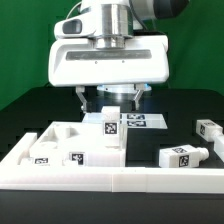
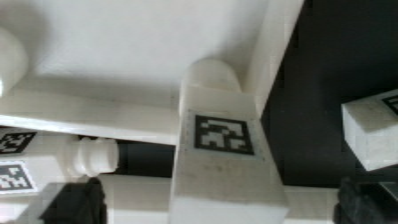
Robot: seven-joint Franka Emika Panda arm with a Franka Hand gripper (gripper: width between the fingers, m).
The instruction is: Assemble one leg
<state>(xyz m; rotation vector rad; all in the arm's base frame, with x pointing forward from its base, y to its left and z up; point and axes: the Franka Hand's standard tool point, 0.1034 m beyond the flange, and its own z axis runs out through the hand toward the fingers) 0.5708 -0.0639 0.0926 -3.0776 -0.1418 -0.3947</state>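
Observation:
A white leg (image 1: 108,131) with a black-and-white tag stands upright on the large flat white panel (image 1: 55,140). In the wrist view the leg (image 2: 222,150) runs up the middle over the panel (image 2: 107,60). My gripper (image 1: 110,100) hangs right above the leg's top with its black fingers (image 1: 85,97) spread wide, one on each side. In the wrist view the gripper (image 2: 217,205) straddles the leg's near end, with a gap showing at each finger. The jaws are open and do not clamp the leg.
Two more tagged white legs lie at the exterior view's right, one nearer (image 1: 180,157) and one farther (image 1: 208,130). The marker board (image 1: 138,121) lies behind the gripper. A white rail (image 1: 110,181) runs along the front. Another tagged part (image 2: 374,110) shows beside the panel.

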